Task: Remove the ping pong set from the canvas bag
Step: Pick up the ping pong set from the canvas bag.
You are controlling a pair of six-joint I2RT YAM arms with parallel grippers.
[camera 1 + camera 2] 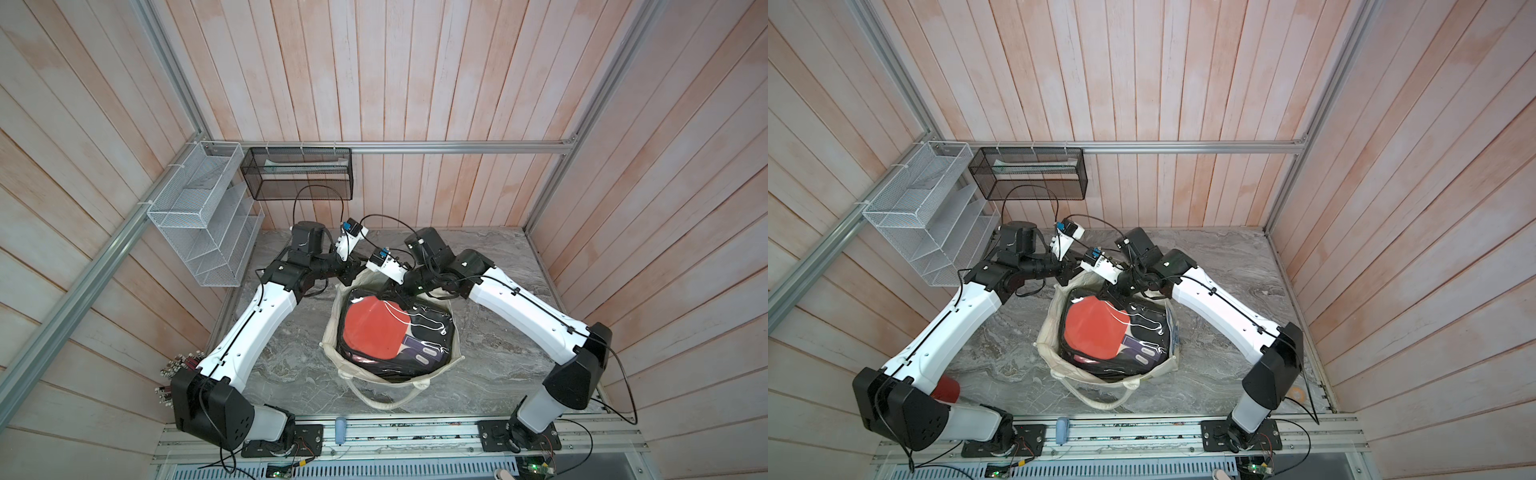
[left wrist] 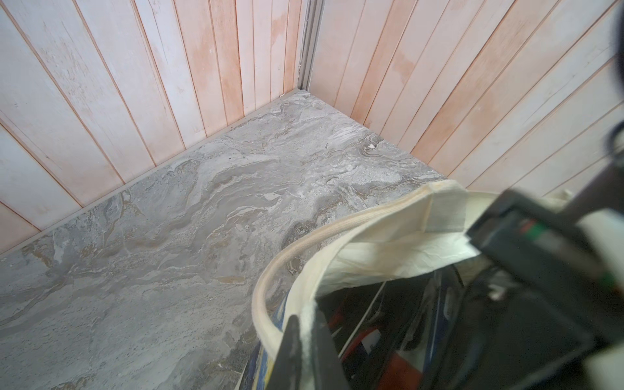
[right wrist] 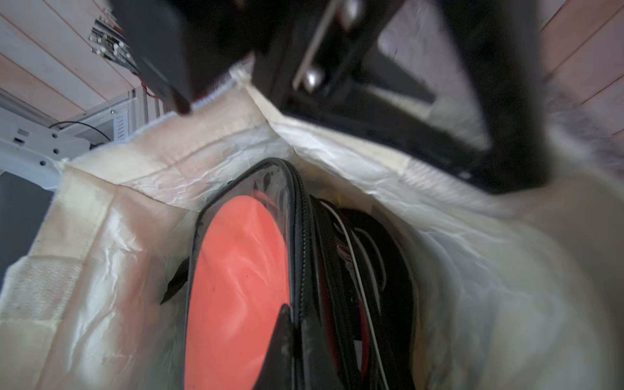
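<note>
The cream canvas bag stands open in the middle of the marble table, and shows in both top views. Inside it lies the ping pong set, a clear black-zipped case with a red paddle. My left gripper is shut on the bag's rim at its far corner, beside a rope handle. My right gripper reaches into the bag's mouth. It is shut on the zipped edge of the ping pong set. In a top view the two grippers sit close together, left and right.
A white mesh rack and a black mesh basket hang on the back left walls. The bag's near handle lies on the table toward the front rail. Wooden walls close in three sides.
</note>
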